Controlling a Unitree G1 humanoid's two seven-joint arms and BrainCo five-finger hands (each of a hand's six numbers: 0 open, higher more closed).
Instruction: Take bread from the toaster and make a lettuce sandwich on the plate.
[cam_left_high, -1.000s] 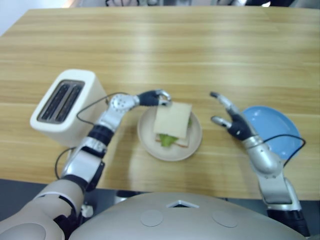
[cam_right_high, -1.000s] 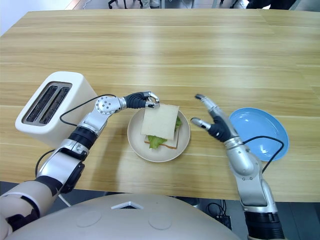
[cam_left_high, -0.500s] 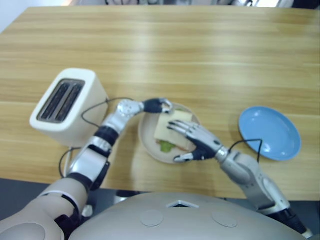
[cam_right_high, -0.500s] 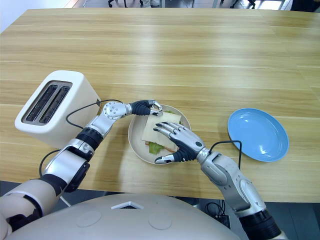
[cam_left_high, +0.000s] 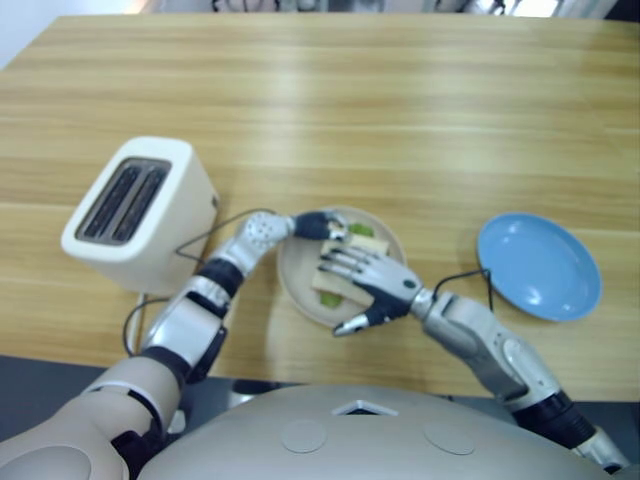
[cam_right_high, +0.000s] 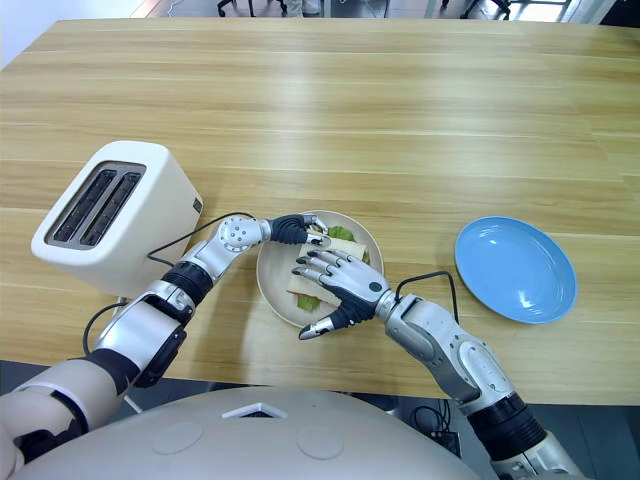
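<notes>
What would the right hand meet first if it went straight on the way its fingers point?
Probably the left hand at the plate's far rim, beyond the right hand lying over the sandwich; depth is unclear.

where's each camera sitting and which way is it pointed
Left eye view: on the head, facing forward and down at the table; the robot's left hand and right hand show at the sandwich.
Right eye view: just beside it, same aim, same hands.
Shared: toaster, plate, blue plate.
</notes>
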